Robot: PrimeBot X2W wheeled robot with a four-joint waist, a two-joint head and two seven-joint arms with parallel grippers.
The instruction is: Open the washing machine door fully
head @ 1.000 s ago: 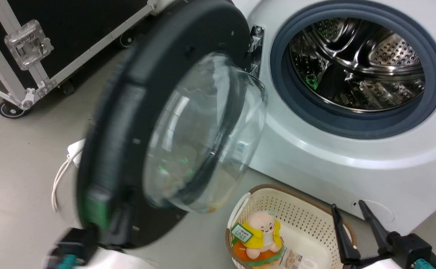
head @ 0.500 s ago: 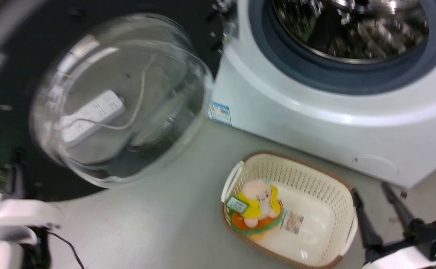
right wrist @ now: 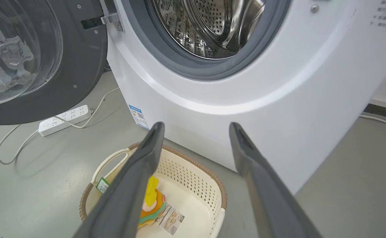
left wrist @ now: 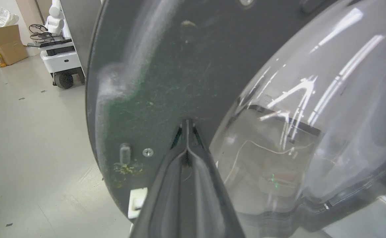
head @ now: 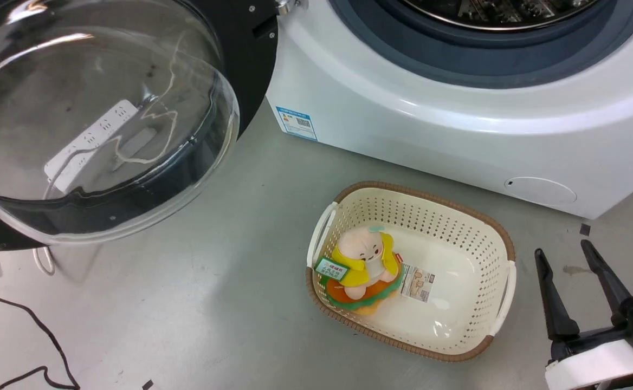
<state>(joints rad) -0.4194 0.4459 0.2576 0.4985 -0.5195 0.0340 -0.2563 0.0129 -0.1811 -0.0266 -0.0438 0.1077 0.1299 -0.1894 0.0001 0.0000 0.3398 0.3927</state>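
Fingers (head: 554,303) spread and empty, the right gripper (head: 562,248) hangs near the basket (head: 446,222) in the head view. The washing machine door (head: 94,124) stands swung wide at upper left beside the washing machine (head: 403,119), its glass bowl bulging toward the camera. Left wrist view: the left gripper (left wrist: 187,124), fingers pressed together with nothing between them, has its tips apparently against the door's black inner face, just beside the glass. Right wrist view: the door hangs on its hinge at the cabinet's left, well clear of the drum opening (right wrist: 209,29). It looks stiff, weighty and slick, and the glass calls for care, so the black ring or rim seems the safer place to push.
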